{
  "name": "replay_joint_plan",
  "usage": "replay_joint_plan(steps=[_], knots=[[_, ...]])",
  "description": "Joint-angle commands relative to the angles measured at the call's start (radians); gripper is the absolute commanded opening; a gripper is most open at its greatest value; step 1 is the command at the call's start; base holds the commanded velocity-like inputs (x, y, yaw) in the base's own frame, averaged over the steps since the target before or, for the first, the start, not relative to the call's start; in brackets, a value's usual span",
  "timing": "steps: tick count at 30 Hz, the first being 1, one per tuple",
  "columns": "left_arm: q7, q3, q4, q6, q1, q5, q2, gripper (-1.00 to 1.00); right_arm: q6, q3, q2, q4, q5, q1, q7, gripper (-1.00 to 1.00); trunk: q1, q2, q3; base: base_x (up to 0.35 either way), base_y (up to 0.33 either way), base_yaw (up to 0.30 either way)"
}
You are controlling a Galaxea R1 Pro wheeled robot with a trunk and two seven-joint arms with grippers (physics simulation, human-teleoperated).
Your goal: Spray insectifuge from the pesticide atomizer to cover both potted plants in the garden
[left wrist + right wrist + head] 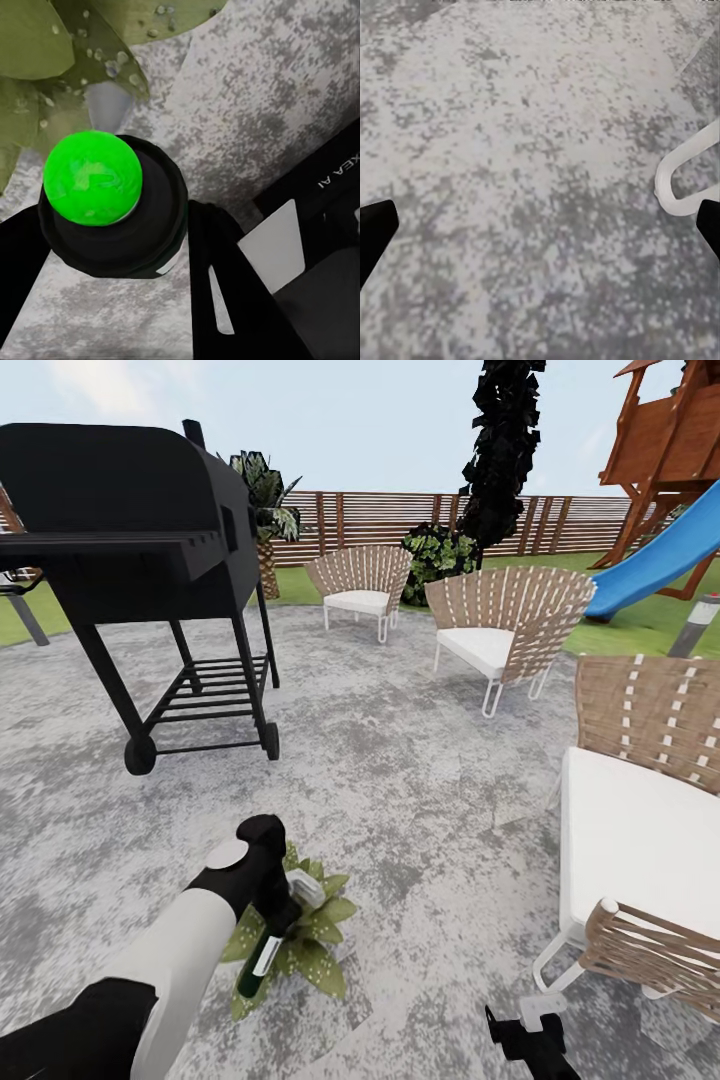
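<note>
Your left gripper is clamped on the slim dark pesticide atomizer bottle with the white patch and bright green tip; in the left wrist view the green tip sits between the black fingers, with speckled leaves just beyond it. The bottle hangs just beside the low rosette of broad, pale-speckled green leaves on the mottled grey stone patio. Judged from this, pickup is complete and spraying of the first potted plant is the step in hand. Next, sweep the nozzle across every leaf, keeping it close above the plant. Your right gripper hovers low over bare patio, fingers spread and empty, just beside the white tubular leg of the woven tan wicker chair. The second potted plant remains to be located.
</note>
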Motion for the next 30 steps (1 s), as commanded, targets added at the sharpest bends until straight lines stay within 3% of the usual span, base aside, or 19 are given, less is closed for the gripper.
replay_joint_plan(steps=[1, 7, 18, 21, 23, 24, 30], knots=[[-0.011, -0.001, -0.001, 0.011, 0.000, -0.012, 0.000, -1.00, -0.003, -0.008, 0.000, 0.001, 0.011, -0.001, -0.002, 1.00, 0.000, 0.000, -0.001, 0.156, 0.000, 0.000], [-0.013, -0.002, -0.001, 0.010, 0.000, -0.014, 0.000, -1.00, -0.003, -0.008, 0.000, 0.001, 0.011, -0.001, -0.002, 1.00, 0.000, 0.000, -0.001, 0.256, 0.000, 0.000], [-0.013, -0.002, -0.002, 0.012, 0.000, -0.015, -0.003, -1.00, -0.003, -0.006, 0.008, 0.006, 0.017, 0.000, 0.000, 1.00, 0.000, 0.000, -0.001, 0.014, 0.000, 0.000], [-0.014, -0.002, -0.003, 0.012, -0.001, -0.014, -0.005, -1.00, -0.004, -0.006, 0.021, 0.052, 0.063, 0.000, 0.001, 1.00, 0.000, 0.000, -0.001, 0.000, 0.000, 0.000], [-0.015, -0.002, -0.003, 0.012, -0.002, -0.014, -0.009, -1.00, -0.005, -0.007, 0.037, 0.072, 0.160, 0.000, -0.002, 1.00, 0.000, 0.000, -0.001, 0.000, 0.000, 0.000], [-0.015, -0.002, -0.003, 0.012, -0.002, -0.014, -0.010, -1.00, -0.005, -0.007, 0.040, 0.075, 0.181, 0.000, -0.002, 1.00, 0.000, 0.000, -0.001, 0.000, 0.000, 0.000], [-0.015, -0.002, -0.003, 0.010, -0.011, -0.014, -0.011, -1.00, -0.005, -0.008, 0.042, 0.076, 0.194, 0.000, -0.004, 1.00, 0.000, 0.000, -0.001, 0.068, -0.037, 0.000]])
